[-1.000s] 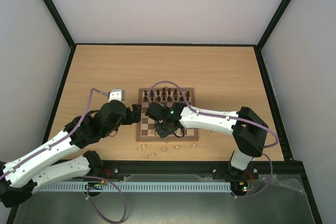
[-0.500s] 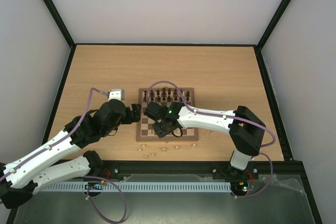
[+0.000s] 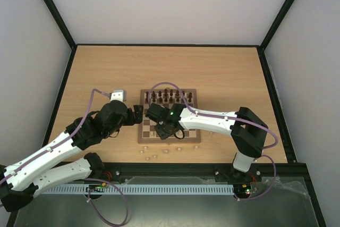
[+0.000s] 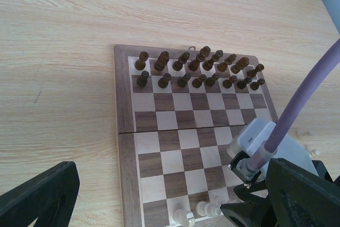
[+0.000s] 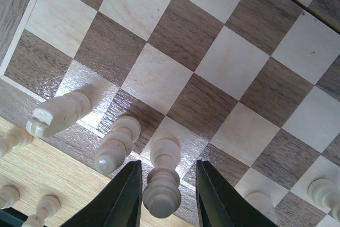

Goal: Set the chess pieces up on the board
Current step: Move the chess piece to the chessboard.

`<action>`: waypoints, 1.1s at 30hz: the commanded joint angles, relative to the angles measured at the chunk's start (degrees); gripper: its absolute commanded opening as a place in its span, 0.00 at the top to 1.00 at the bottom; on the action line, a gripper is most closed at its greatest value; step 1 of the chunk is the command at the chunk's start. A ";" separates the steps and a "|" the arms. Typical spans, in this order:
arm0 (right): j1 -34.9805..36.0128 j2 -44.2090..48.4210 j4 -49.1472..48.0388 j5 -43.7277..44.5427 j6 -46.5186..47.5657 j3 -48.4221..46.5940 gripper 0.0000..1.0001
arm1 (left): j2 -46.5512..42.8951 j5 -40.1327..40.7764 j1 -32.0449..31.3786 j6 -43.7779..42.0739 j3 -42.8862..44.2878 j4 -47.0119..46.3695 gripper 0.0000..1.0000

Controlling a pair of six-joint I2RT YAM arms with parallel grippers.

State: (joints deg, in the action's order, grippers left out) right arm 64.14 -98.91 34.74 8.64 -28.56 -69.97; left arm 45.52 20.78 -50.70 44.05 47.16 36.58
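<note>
Right gripper (image 5: 168, 173), jaws slightly parted, straddles an upright pale piece (image 5: 162, 187) on the board's (image 5: 228, 62) edge row without clamping it; left gripper (image 4: 170, 173) hangs wide open, empty.

Pale walls (image 3: 175, 3), seemingly plain white, enclose a black-edged wooden table (image 3: 159, 67).

A light wood-grain tabletop (image 3: 223, 73) was seen, edged by a black frame (image 3: 164, 44). It was enclosed by pale walls (image 3: 170, 3) on three sides. A white slotted strip (image 3: 170, 189) was seen along the near edge.
</note>
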 commanded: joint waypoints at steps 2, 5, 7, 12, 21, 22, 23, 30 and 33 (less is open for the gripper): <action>-0.15 0.61 3.91 1.41 -0.18 -1.28 0.71 | 0.27 -0.38 0.39 -0.72 -0.62 -0.72 0.01; -0.15 0.74 4.14 1.60 -0.18 -1.33 0.71 | 0.43 -0.51 0.34 -0.72 -0.66 -0.97 0.01; -0.15 0.90 4.27 1.73 -0.26 -1.29 0.71 | 0.66 -0.57 0.34 -0.80 -0.58 -0.98 0.01; -0.15 1.59 4.61 2.08 -0.27 -1.39 0.71 | 1.22 -0.78 0.34 -0.89 -0.50 -1.38 0.01; -0.13 6.62 4.43 1.29 -0.18 -1.98 0.61 | 1.33 -1.17 0.35 -0.89 -0.24 -1.66 0.01; -0.15 7.23 4.69 1.49 -0.18 -2.06 0.61 | 1.26 -1.19 0.34 -0.89 -0.14 -1.65 0.01; -0.15 7.90 5.10 2.03 -0.30 -2.10 0.60 | 1.31 -1.25 0.35 -0.89 -0.12 -1.65 0.01; -1.43 12.36 8.60 6.45 -2.31 0.97 0.58 | 1.11 -1.78 0.34 -0.94 0.08 -1.68 0.01; -2.63 13.62 8.95 6.52 -3.18 3.60 0.57 | 1.07 -2.01 0.36 -1.16 0.07 -1.69 0.01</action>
State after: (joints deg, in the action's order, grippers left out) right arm 62.98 -87.18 38.74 13.28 -30.00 -69.78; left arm 46.70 19.33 -50.70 43.90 47.16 35.46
